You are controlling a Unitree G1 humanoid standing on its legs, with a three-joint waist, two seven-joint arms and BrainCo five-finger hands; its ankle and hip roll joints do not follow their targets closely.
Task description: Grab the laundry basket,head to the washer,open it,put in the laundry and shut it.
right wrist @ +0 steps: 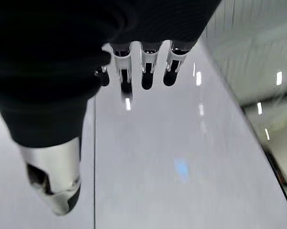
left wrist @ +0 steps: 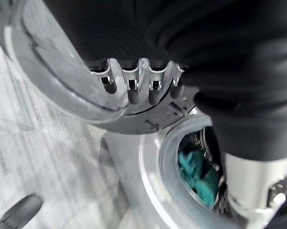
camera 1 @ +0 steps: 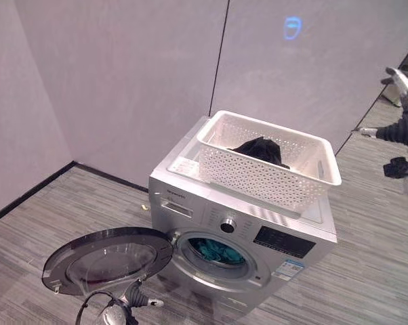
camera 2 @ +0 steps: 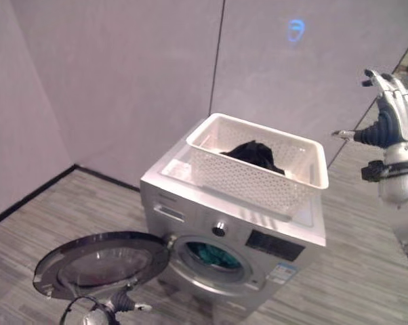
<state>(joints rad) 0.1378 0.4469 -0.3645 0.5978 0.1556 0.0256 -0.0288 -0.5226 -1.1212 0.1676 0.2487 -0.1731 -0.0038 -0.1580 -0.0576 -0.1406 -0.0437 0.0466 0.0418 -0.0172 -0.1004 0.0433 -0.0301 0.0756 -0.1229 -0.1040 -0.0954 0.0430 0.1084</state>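
Left hand (camera 1: 133, 298), fingers seemingly relaxed, by open washer (camera 1: 241, 237) door (camera 1: 106, 261); teal laundry (camera 1: 217, 252) inside.

Silver dark-tipped fingers (right wrist: 147, 67) (thumb apart) under a dark ribbed wrist cover (right wrist: 43, 43)

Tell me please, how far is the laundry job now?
Done: basket sits on the washer, door is open, teal cloth is in the drum. In hand: left hand is at the door; right hand is raised and open. Left: dark garment in the basket, then shutting.
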